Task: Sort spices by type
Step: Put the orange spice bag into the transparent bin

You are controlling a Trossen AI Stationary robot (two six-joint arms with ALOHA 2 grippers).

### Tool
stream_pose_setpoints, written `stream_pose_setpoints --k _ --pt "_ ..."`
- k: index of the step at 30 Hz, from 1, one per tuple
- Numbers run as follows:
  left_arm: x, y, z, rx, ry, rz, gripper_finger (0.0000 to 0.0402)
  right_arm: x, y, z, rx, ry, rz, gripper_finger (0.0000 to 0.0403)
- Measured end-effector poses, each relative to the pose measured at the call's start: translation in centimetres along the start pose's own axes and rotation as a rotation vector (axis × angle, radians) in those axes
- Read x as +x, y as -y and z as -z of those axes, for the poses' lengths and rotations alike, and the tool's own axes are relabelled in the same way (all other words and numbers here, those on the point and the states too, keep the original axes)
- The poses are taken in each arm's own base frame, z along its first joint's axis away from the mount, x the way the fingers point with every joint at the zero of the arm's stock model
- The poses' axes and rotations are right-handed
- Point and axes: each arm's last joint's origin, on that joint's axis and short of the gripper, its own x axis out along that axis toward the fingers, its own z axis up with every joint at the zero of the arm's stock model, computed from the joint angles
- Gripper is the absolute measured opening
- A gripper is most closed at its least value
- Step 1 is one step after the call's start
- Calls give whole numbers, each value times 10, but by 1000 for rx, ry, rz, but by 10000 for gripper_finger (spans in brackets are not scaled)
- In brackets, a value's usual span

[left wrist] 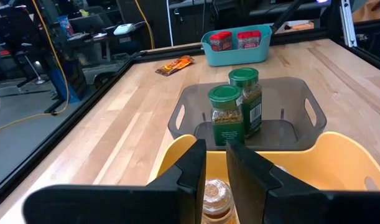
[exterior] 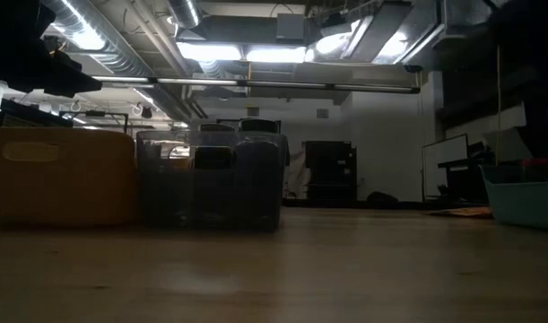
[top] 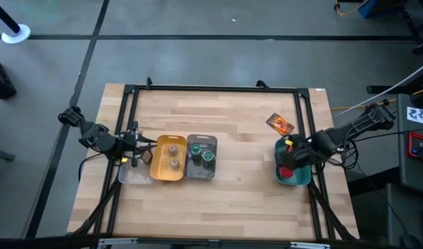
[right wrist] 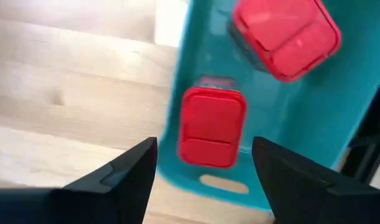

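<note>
Two red boxes stand upright, lids up, inside the teal tray, under the right gripper, whose jaws are spread wide and empty. One flat packet lies beyond the tray, its long axis slanting across the table. Left gripper, nearly closed on nothing, hovers over the yellow tray.

Right gripper hovering over tray at table's right edge; two boxes lying in that tray directly below its fingers. Packet lying on table just beyond right gripper, outside tray. Left gripper sitting at left side, at rim of tray holding two jars. Next tray touching it on far side from left gripper, holding two lidded jars standing side by side.
</note>
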Motion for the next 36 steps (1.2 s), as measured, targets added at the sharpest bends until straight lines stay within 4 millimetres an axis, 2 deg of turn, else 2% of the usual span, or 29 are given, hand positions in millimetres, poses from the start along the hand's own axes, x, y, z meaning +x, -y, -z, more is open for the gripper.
stream_pose_setpoints --k 5,10,14,17,26,36 --pt "0 0 0 0 0 0 56 -24 -7 -2 -2 73 -106 263" --pt "0 0 0 0 0 0 56 -44 -14 -8 -61 314 -236 263" --pt "0 0 0 0 0 0 56 -50 -16 -14 -57 559 -301 263" --pt "0 0 0 0 0 0 56 -49 -19 -20 -28 646 -296 263" --pt "0 0 0 2 0 0 56 -33 -39 -53 -75 601 -92 263" --pt "0 0 0 -6 1 0 56 -11 -45 -115 -78 452 161 263"
